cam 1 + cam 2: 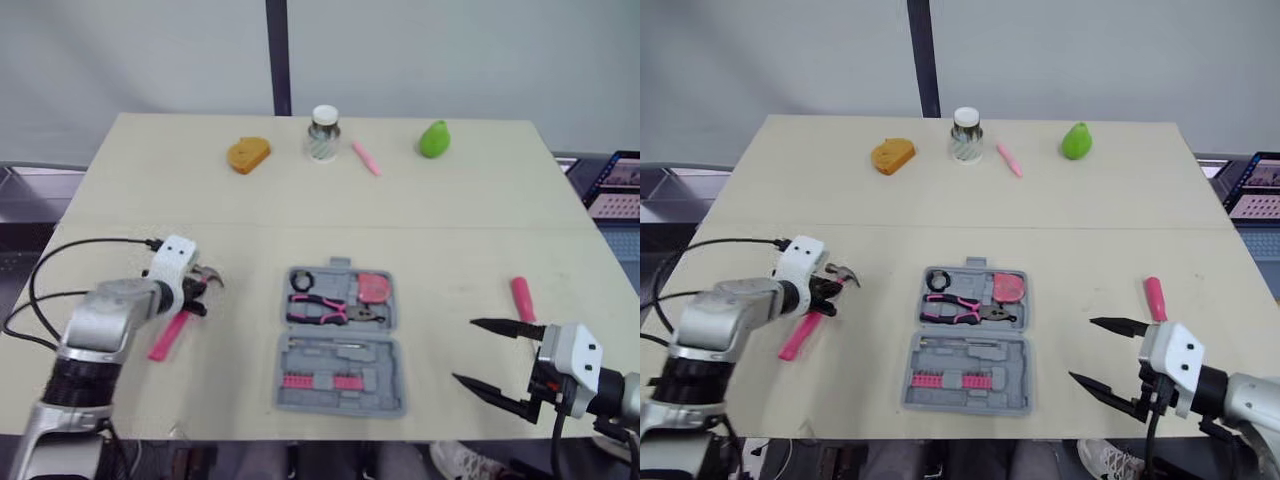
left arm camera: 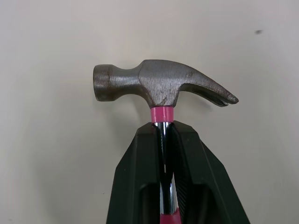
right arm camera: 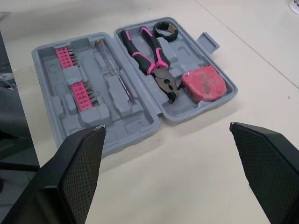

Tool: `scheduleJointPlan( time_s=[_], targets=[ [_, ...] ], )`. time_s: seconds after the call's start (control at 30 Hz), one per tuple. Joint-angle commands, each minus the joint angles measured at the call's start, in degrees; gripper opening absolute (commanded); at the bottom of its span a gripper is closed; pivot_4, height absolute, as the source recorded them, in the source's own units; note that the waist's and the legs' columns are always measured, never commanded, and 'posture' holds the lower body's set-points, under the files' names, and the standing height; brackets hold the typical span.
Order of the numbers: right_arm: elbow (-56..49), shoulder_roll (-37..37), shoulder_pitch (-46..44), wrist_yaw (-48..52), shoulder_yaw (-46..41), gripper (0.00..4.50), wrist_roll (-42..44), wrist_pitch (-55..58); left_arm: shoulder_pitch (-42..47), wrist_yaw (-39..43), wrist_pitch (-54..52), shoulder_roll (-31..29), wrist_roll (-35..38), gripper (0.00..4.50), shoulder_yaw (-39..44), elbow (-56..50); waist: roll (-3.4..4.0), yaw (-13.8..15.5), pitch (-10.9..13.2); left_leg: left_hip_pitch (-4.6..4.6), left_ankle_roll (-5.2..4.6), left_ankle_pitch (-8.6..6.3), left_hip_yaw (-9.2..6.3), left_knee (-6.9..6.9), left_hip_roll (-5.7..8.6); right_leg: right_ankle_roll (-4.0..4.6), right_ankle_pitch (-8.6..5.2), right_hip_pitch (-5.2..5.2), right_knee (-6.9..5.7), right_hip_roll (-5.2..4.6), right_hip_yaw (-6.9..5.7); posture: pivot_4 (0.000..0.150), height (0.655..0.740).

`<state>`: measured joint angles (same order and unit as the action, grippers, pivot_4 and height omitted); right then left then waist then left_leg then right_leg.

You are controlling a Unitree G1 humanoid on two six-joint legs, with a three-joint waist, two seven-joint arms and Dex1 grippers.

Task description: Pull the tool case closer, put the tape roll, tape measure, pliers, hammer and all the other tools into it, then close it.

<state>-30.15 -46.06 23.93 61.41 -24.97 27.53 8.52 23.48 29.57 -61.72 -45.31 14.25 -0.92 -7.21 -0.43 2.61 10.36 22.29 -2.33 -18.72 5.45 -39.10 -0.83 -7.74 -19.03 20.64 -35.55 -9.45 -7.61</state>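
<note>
The grey tool case (image 1: 340,385) lies open near the table's front middle. Inside are the pink-handled pliers (image 1: 322,309), the black tape roll (image 1: 301,279), the pink tape measure (image 1: 374,288), a screwdriver and pink bits (image 3: 74,58). To its left, my left gripper (image 1: 197,294) is shut on the shaft of the hammer (image 2: 159,86), whose pink handle (image 1: 168,335) slants down toward the table. My right gripper (image 1: 488,354) hovers open to the right of the case, with nothing between its fingers. A pink-handled tool (image 1: 522,298) lies on the table just beyond it.
Along the far side of the table (image 1: 150,200) sit an orange object (image 1: 247,154), a glass jar with a white lid (image 1: 323,133), a thin pink tool (image 1: 366,158) and a green pear-shaped object (image 1: 433,139). A laptop (image 1: 618,185) stands off the right edge.
</note>
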Motion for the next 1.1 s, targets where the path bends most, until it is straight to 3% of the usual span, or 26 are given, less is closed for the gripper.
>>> scheduleJointPlan(
  time_s=[0.03,0.4,0.8,1.1],
  targets=[
    [-0.4,-0.1,-1.0,1.1,-0.2,4.5,1.7,-0.9,0.0,7.6,2.6,-2.9,2.8,0.07,-1.7,-5.2,0.01,0.1,0.0,0.0,0.0,0.0,0.0,0.0,0.0,0.0,0.0,0.0,0.01,-0.01,0.0,0.15,0.695],
    [1.9,0.2,-3.2,1.8,2.2,4.5,0.8,-2.3,6.0,21.5,9.0,-9.1,1.5,0.07,-13.8,-13.2,0.0,0.4,0.0,0.04,-0.05,0.03,-0.01,-0.01,0.01,0.0,0.0,-0.02,0.0,0.02,-0.03,0.15,0.695],
    [3.3,0.1,-1.2,2.3,2.1,4.5,-0.5,-4.8,19.5,28.0,5.7,-7.5,-3.9,0.07,-28.5,-15.6,0.0,0.2,0.0,0.04,-0.13,0.08,0.04,-0.04,0.01,0.0,0.0,0.0,-0.04,0.1,0.01,0.15,0.695],
    [4.2,-0.1,-2.1,2.3,3.0,4.5,-1.0,-5.2,27.2,30.1,4.2,-2.8,-6.2,0.07,-35.2,-16.2,-0.01,0.3,0.0,0.06,-0.16,0.1,0.01,-0.1,0.01,-0.01,0.0,-0.01,-0.05,0.12,0.02,0.15,0.695]
  ],
)
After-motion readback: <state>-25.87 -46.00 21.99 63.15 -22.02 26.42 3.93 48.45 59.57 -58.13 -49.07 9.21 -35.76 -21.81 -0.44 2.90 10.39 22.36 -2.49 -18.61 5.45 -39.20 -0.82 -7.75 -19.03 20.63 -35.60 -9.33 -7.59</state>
